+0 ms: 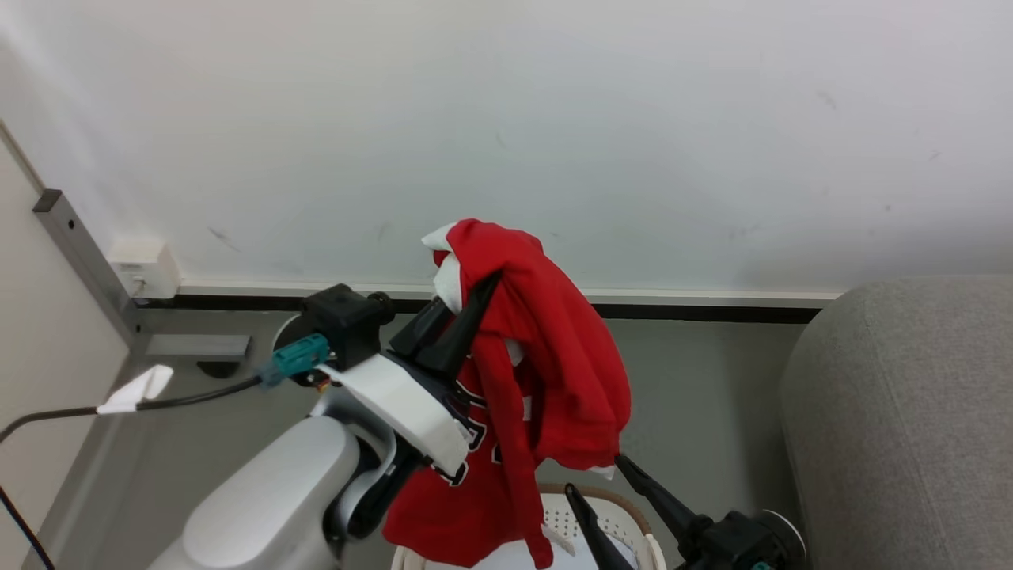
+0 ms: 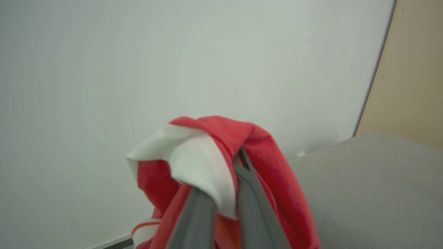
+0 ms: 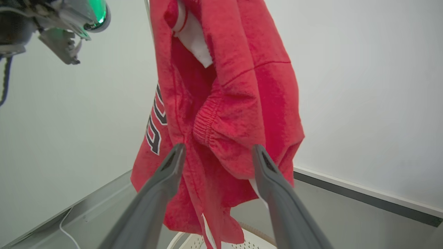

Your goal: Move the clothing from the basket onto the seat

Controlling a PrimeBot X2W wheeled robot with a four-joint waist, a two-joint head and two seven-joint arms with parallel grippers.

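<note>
Above the basket (image 1: 625,507), my left pincer (image 1: 475,297) is clamped tight on the one red jersey (image 1: 554,356), pinching a fold by its white trim. The cloth hangs down from my fingers, and I cannot tell whether its lowest edge touches the basket's brown rim. My right pincer (image 1: 595,475) stands spread wide just beside the hanging hem, gripping nothing. I count one jersey, one basket, one grey sofa (image 1: 902,412) off to my right, and two pincers. Dark, white-edged lettering (image 3: 157,128) shows on the jersey, but it is folded over and unreadable.
</note>
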